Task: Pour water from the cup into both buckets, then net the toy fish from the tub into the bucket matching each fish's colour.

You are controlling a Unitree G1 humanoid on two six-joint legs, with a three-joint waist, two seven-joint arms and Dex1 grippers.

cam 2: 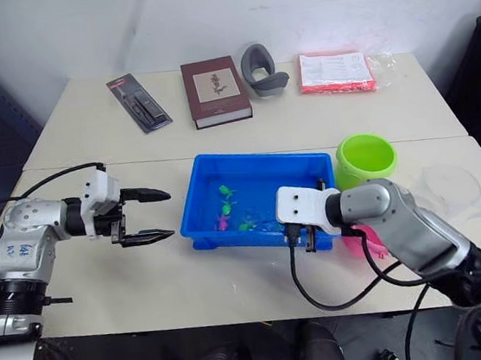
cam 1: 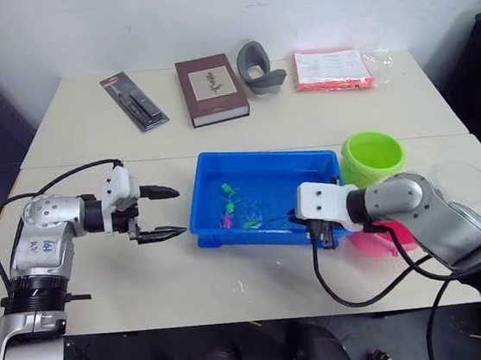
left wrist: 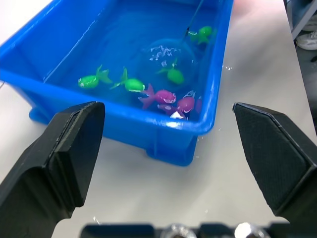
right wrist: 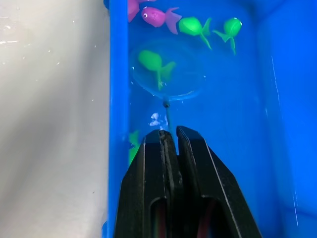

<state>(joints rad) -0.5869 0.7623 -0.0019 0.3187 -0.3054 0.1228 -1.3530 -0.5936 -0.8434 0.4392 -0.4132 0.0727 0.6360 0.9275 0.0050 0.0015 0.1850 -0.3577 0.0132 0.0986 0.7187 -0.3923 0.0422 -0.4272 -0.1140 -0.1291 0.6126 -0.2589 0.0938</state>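
netting under way, fish not yet sorted

near the table's front edge the right gripper (right wrist: pixel 171 136) is clamped on the net (right wrist: pixel 167 74) handle, its hoop under a green fish (right wrist: pixel 154 62) in the tub (cam 1: pixel 201 180) at mid-table; left gripper (cam 1: pixel 168 212) hangs spread and empty off the tub's left end. the other toy fish (left wrist: pixel 166 96) lie in the water. pink bucket (cam 1: pixel 378 241) is mostly hidden by the right arm, green bucket (cam 1: pixel 371 158) behind it, cup (cam 2: pixel 452 186) by the right edge; pouring looks done, though i can't see water in the buckets.

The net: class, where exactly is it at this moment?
The net is down in the water of the blue tub, its handle clamped in the right gripper, with one green fish over its hoop, seen in the right wrist view.
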